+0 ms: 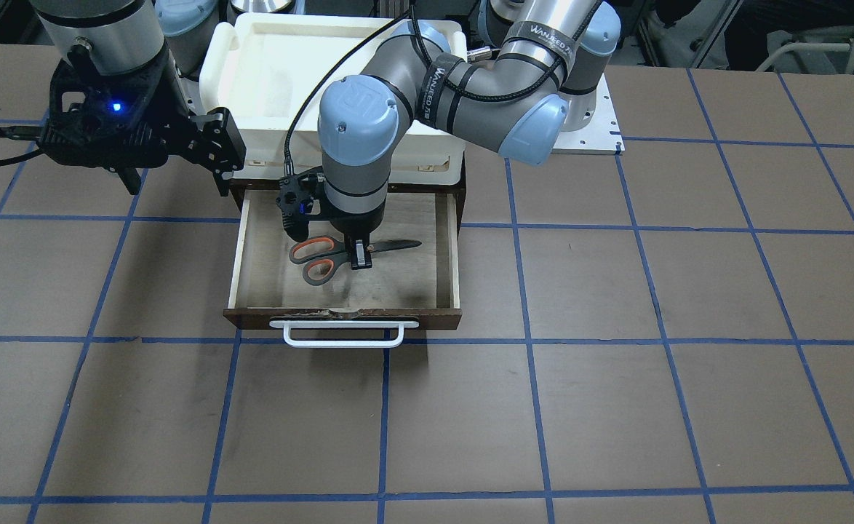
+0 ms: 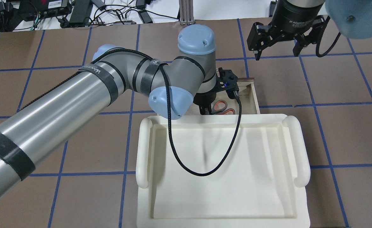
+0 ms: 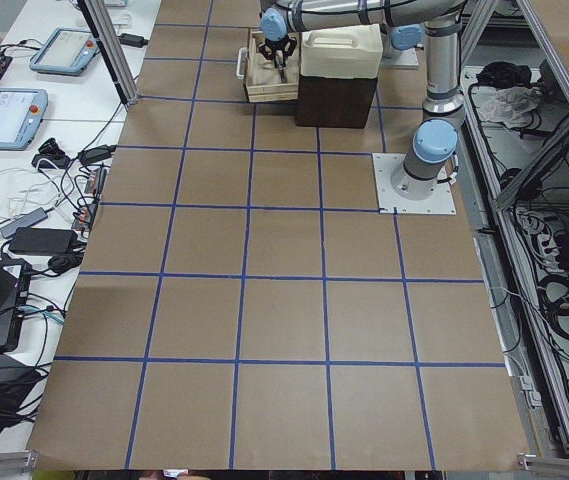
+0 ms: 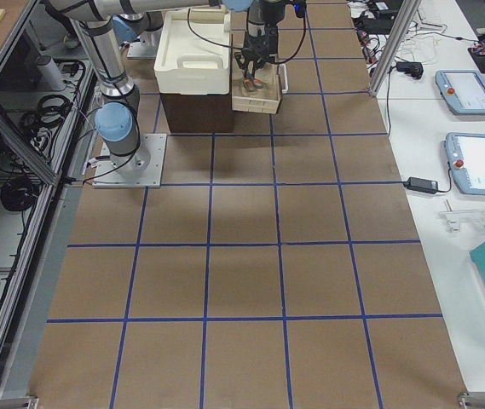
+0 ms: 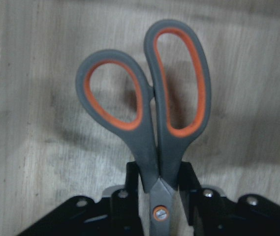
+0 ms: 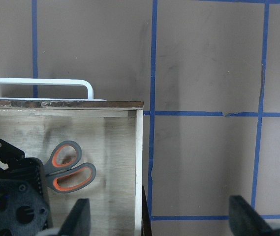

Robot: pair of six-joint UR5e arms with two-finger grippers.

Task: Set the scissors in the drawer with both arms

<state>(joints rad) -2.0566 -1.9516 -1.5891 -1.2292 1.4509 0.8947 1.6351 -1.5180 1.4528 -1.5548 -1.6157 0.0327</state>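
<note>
The scissors (image 1: 392, 247), with grey handles lined orange, lie low inside the open drawer (image 1: 343, 318), blades pointing to the view's right. My left gripper (image 1: 358, 255) reaches straight down into the drawer. In the left wrist view its fingers (image 5: 132, 173) are opening on both sides of the scissors (image 5: 158, 162) just by the pivot. My right gripper (image 1: 180, 182) hangs open and empty above the table, beside the drawer's back corner. Its view shows the scissors' handles (image 6: 90, 172) and the drawer's side wall (image 6: 139, 157).
A white plastic tray (image 2: 300, 152) sits on top of the dark cabinet that holds the drawer. The drawer's white bar handle (image 1: 343, 335) sticks out over the brown table with its blue tape grid. The left arm's black cable loops over the tray.
</note>
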